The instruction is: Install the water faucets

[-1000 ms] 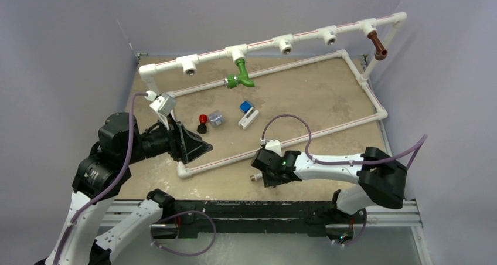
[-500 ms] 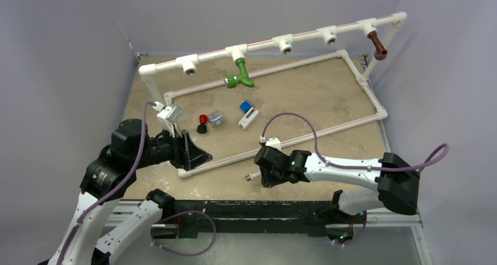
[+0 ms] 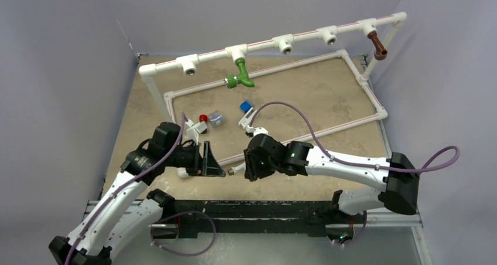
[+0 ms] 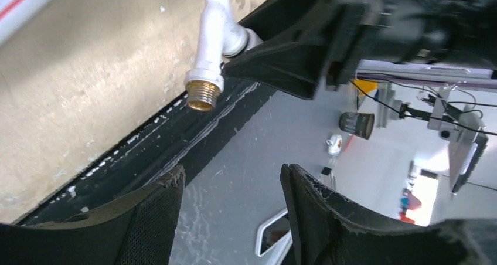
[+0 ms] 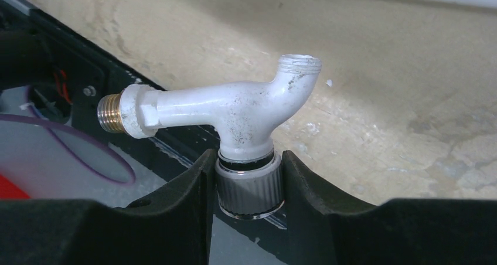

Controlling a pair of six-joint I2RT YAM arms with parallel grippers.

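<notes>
Right wrist view: my right gripper (image 5: 248, 165) is clenched on the silvery knob (image 5: 249, 192) of the white plastic bent-spout faucet (image 5: 234, 109), brass thread pointing sideways. In the last second I swung it left along the near table (image 3: 328, 101) edge. The left gripper (image 4: 231, 186), jaws spread and empty, came down to face it, so probably a handover. Farther back, the green faucet (image 3: 240, 77) and brown faucet (image 3: 378, 45) hang on the white pipe frame (image 3: 275, 42).

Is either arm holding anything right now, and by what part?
The right end effector holds the white faucet, clamped on its ribbed silvery knob. The left end effector is open and empty.
</notes>
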